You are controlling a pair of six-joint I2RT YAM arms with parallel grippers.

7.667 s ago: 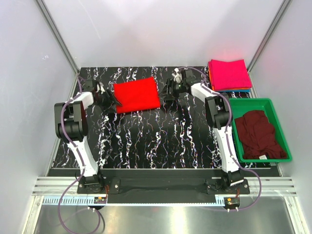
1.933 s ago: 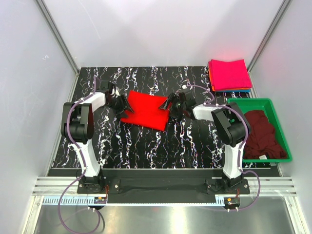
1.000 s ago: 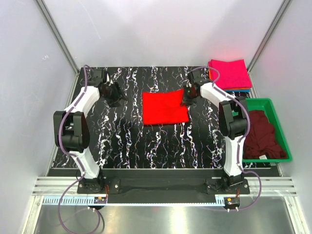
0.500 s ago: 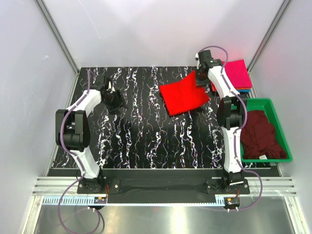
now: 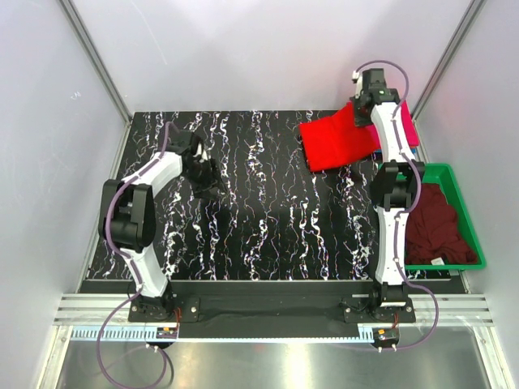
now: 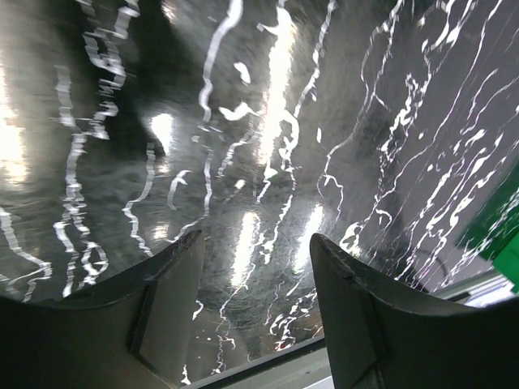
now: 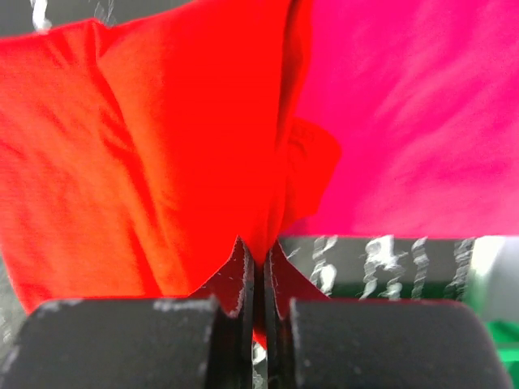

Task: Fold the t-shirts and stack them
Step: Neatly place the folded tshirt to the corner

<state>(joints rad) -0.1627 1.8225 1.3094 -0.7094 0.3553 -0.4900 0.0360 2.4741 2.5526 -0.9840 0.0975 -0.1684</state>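
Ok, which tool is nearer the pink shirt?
Right. The right tool, shut on the red shirt, hangs at the edge of the pink shirt; the left tool, open, is far across the table.

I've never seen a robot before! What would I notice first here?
The bright red t-shirt at the far right, pinched in the right gripper right next to the pink t-shirt. After that, the green bin on the right, with a crumpled maroon t-shirt inside it.

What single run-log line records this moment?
right tool: shut on red t-shirt | left tool: open, empty | maroon t-shirt: in green bin
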